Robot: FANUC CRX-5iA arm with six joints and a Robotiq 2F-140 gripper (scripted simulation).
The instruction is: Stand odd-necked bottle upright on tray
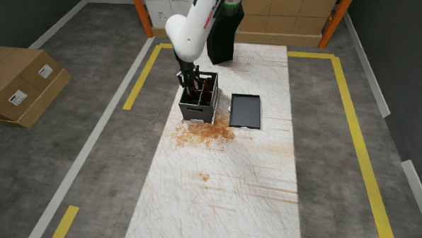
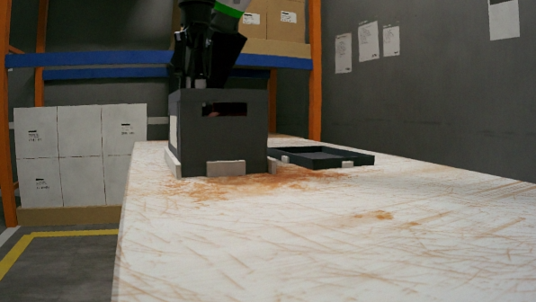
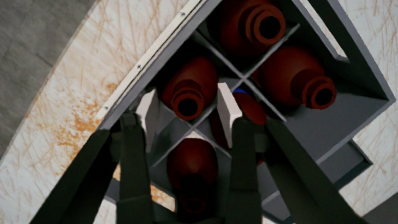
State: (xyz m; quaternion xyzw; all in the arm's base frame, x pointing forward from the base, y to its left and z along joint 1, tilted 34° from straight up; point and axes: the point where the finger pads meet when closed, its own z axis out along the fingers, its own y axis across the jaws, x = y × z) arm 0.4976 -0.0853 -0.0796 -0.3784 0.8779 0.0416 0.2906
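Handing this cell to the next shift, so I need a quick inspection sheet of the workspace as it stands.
Surface: white table top, scratched, with a rusty orange stain in front of the crate.
Job's things: dark crate with dividers, brown bottles standing in it; dark tray beside the crate, no bottle on it.
Clutter: nothing seen on the table.
End effector: gripper lowered at the crate top, pads part open on either side of one bottle's neck without clamping it.
Cables: nothing seen.
Surroundings: cardboard box on the floor, yellow floor lines, orange shelf rack with boxes, papers on the wall.
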